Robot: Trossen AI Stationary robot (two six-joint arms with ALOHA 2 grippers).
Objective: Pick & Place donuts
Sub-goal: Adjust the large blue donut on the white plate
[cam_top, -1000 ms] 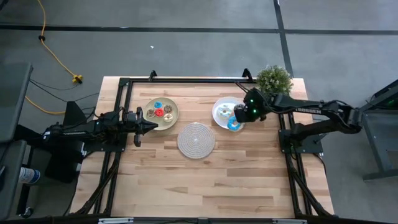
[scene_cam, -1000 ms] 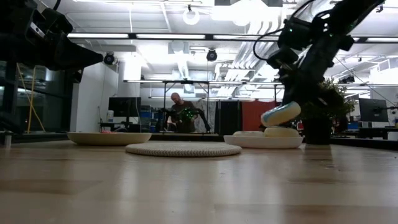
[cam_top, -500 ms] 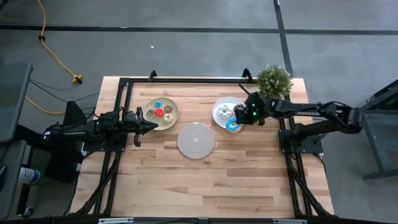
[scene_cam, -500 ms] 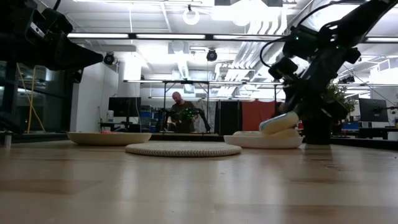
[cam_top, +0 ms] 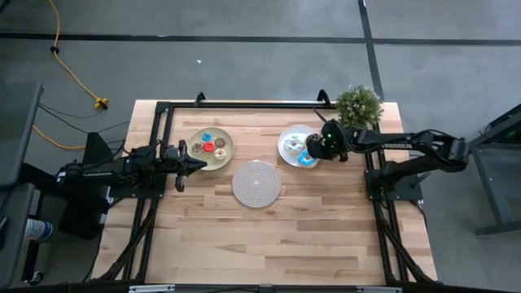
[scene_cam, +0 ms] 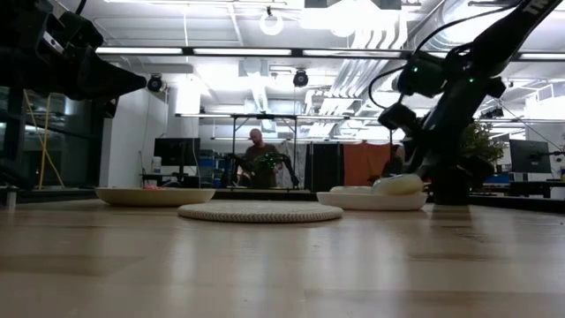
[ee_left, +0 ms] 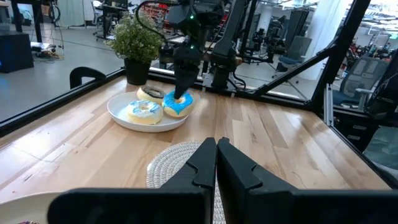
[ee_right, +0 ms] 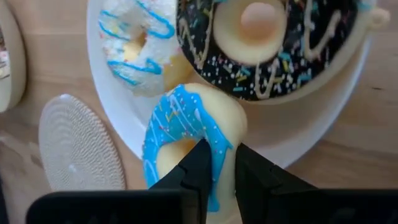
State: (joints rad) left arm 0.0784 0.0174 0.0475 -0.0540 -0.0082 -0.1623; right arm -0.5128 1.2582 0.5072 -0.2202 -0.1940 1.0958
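Left gripper: the left gripper (ee_left: 216,152) is held above the table (cam_top: 293,236) at its left side, just beside the tan plate (cam_top: 212,149); its two fingers are pressed together with nothing between them, as seen in the left wrist view.
Woven mat: a round pale mat (cam_top: 257,182) is laid flat near the middle of the table, between the two plates and a little nearer the front edge; it is seen in the low view as a thin disc (scene_cam: 259,212).
Tan plate: several small donuts (cam_top: 213,147), iced blue, red, cream and dark, are kept on it in a loose cluster.
White plate: the white plate (cam_top: 286,148) is set right of the mat; a white donut with blue stripes (ee_right: 140,37) and a chocolate donut with sprinkles (ee_right: 267,43) are lying on it.
Blue donut: a blue-iced donut (ee_right: 186,134) is held tilted at the plate's right rim, its lower edge resting on or just over the rim.
Right gripper: the right gripper (ee_right: 217,165) is clamped on the blue donut's ring, one finger passed through the hole and the other outside it.
Plant: a small potted plant (cam_top: 359,104) is placed at the far right corner of the table, behind the right arm.
Background: a person (scene_cam: 259,159) is seen far off in the room beyond the table.
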